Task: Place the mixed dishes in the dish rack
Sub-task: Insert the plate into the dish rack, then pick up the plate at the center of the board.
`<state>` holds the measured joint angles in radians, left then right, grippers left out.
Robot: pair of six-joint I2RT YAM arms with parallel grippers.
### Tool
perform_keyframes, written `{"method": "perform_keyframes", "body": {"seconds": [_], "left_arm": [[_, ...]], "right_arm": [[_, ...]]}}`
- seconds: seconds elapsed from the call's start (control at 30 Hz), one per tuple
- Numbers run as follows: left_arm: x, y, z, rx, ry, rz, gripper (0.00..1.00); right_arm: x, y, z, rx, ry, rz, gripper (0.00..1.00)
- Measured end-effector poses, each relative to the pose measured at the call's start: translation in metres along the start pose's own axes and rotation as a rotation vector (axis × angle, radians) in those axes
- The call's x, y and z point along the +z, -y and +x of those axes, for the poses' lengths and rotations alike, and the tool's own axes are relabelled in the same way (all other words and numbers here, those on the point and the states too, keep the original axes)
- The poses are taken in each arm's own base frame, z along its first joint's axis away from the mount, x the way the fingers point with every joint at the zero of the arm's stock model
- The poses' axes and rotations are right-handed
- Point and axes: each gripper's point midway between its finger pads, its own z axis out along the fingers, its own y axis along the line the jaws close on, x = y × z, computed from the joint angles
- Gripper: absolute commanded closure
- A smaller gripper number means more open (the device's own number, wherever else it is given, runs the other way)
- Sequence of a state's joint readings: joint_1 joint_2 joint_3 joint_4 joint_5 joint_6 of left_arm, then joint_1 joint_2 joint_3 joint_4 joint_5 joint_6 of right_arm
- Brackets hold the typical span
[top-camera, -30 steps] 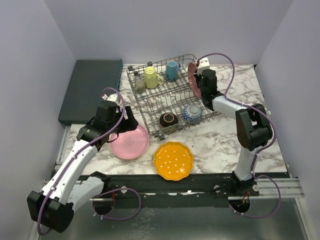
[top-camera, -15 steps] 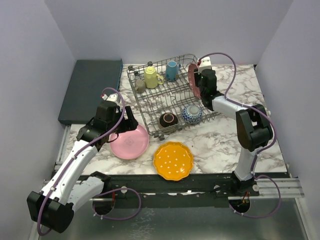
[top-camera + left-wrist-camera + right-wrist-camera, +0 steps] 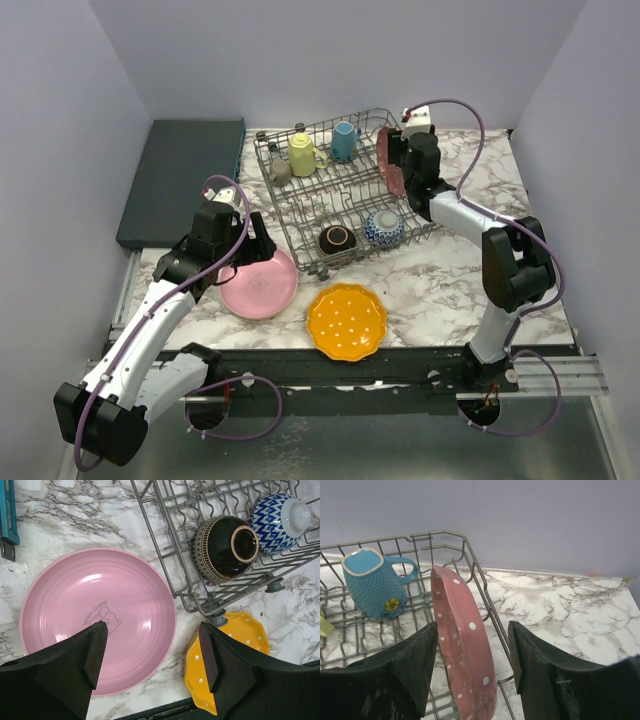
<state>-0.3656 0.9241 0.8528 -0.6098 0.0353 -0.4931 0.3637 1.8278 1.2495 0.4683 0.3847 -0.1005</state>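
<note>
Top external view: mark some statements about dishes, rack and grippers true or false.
1. The dark red white-dotted plate stands on edge in the grey wire dish rack. True.
2. The right gripper is shut on that plate. False: its fingers stand open either side of it.
3. The pink round plate lies flat on the marble table below the open left gripper. True.
4. The orange dotted plate is in the rack. False: it lies on the table in front.
</note>
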Motion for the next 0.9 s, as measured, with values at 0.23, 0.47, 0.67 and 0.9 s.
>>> {"method": "perform_keyframes", "body": {"seconds": [0.23, 0.47, 0.67, 0.9], "left_arm": [[0.0, 0.0, 0.0, 0.0, 0.0, 0.0, 0.2], [0.0, 0.0, 0.0, 0.0, 0.0, 0.0, 0.2], [-0.001, 0.0, -0.001, 0.001, 0.004, 0.003, 0.2], [-0.002, 0.001, -0.001, 0.004, 0.005, 0.006, 0.2]], "right_arm": [[-0.011, 0.005, -0.025, 0.036, 0.032, 0.0, 0.34], [-0.029, 0.01, -0.05, 0.087, 0.046, -0.011, 0.34], [-0.052, 0.018, -0.073, 0.156, 0.051, -0.022, 0.29], [-0.087, 0.024, -0.097, 0.237, 0.051, -0.062, 0.22]]}}
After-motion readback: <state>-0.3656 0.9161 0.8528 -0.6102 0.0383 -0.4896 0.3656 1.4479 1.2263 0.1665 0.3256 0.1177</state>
